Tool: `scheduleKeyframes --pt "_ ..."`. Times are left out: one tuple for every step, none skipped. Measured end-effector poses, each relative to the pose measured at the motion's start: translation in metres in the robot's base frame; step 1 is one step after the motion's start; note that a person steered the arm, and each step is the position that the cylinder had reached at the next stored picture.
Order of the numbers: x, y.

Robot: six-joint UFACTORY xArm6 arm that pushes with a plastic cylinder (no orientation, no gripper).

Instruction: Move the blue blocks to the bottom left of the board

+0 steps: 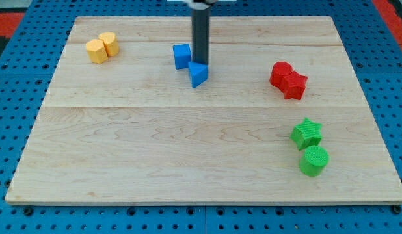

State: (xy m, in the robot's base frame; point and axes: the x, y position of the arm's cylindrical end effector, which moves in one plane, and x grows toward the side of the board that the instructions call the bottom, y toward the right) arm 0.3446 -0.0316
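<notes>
A blue cube (181, 56) and a blue triangular block (198, 75) sit close together near the view's top centre of the wooden board (155, 149). My tip (200, 63) stands between them, just right of the cube and at the top edge of the triangular block, seemingly touching it. The dark rod rises straight up out of the view's top.
Two yellow blocks (101, 47) sit together at the view's top left. Two red blocks (288, 80) sit together at the right. A green star block (307, 133) and a green cylinder (314, 160) sit at the lower right. Blue pegboard surrounds the board.
</notes>
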Motion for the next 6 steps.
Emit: scheduleKeyframes --pt "0.047 -0.063" --pt "0.016 -0.03" --pt "-0.001 0.001" --pt "0.031 0.065" --pt "0.126 0.036" --pt "0.116 0.038"
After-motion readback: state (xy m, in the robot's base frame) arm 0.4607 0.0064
